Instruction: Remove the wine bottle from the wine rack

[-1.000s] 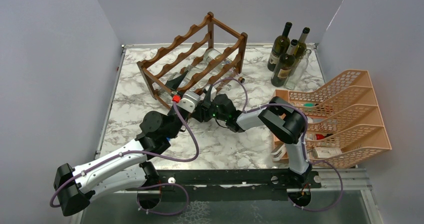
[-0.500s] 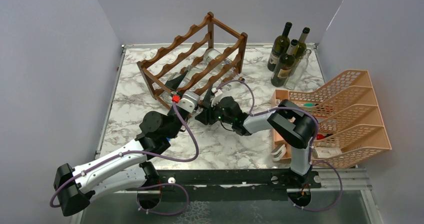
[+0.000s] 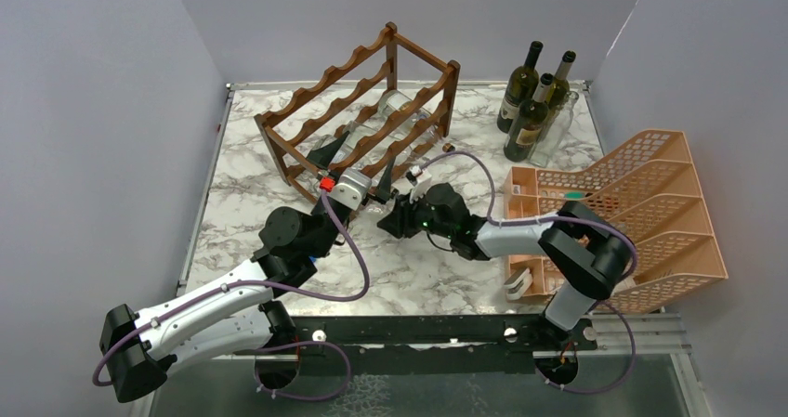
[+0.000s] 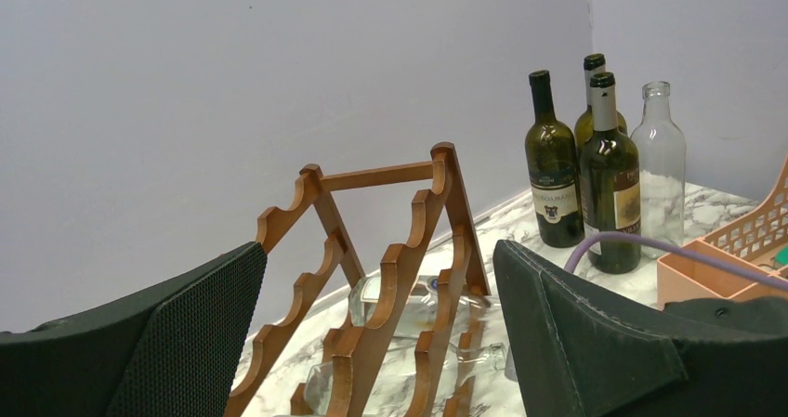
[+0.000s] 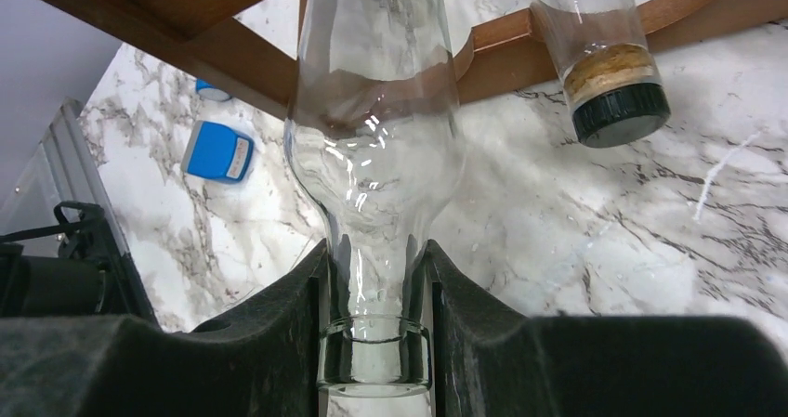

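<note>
The dark brown wine rack (image 3: 362, 110) stands at the back middle of the marble table, with clear bottles lying in its lower tier. My right gripper (image 5: 374, 287) is shut on the neck of one clear wine bottle (image 5: 376, 148), whose body still passes under the rack's wavy rail (image 5: 232, 50). In the top view the right gripper (image 3: 398, 208) sits just in front of the rack's near side. My left gripper (image 3: 355, 164) stands open beside it at the rack's front, its wide-apart fingers (image 4: 195, 333) framing the rack (image 4: 390, 278) and holding nothing.
A second lying bottle with a black cap (image 5: 609, 83) sticks out of the rack to the right. Several upright bottles (image 3: 530, 101) stand at the back right. An orange tray organiser (image 3: 641, 213) fills the right side. A small blue object (image 5: 216, 152) lies on the table.
My right wrist has drawn back to the near right with the bottle neck in its grip, its elbow swinging right. The left arm has not moved.
</note>
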